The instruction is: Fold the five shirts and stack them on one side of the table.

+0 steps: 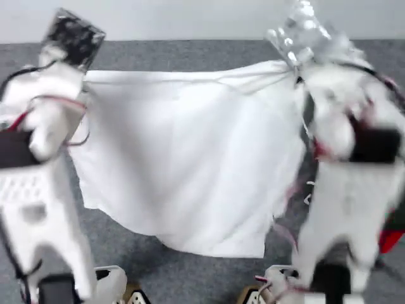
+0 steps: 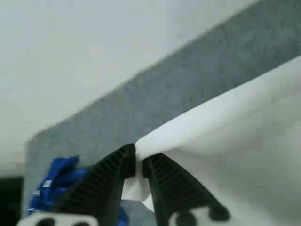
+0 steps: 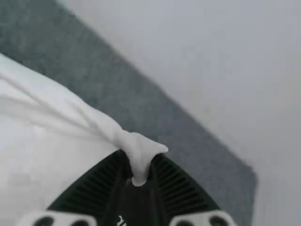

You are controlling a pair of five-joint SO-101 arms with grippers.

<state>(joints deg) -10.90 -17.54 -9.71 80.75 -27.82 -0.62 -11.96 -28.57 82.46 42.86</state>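
White shirt (image 1: 190, 164) spread wide over the middle of the grey surface (image 1: 190, 50), held at its two far corners. Left hand (image 1: 81, 75) at the far left; right hand (image 1: 294, 63) at the far right. Far edge of the cloth runs taut and nearly straight between them. Near edge sags in an uneven curve toward the arm bases. Cannot tell whether the body of the cloth rests on the surface or hangs just above it. Left wrist view: left hand (image 2: 135, 157) pressed together, pinching a fold of the shirt (image 2: 225, 141) between its ribbed black fingers (image 2: 167, 181), cloth stretching away from the tips over the grey surface (image 2: 164, 94). A crumpled blue item (image 2: 56, 181) lies on the surface just beside that hand, on the side away from the shirt. Right wrist view: right hand (image 3: 138, 167) pinching a bunched corner of the shirt (image 3: 47, 141), a small nub of cloth poking out past the fingertips, creases fanning from the grip. Grey surface (image 3: 117, 84) beyond it, then a pale wall (image 3: 225, 56). The same pale wall (image 1: 190, 19) borders the far side in the high view.
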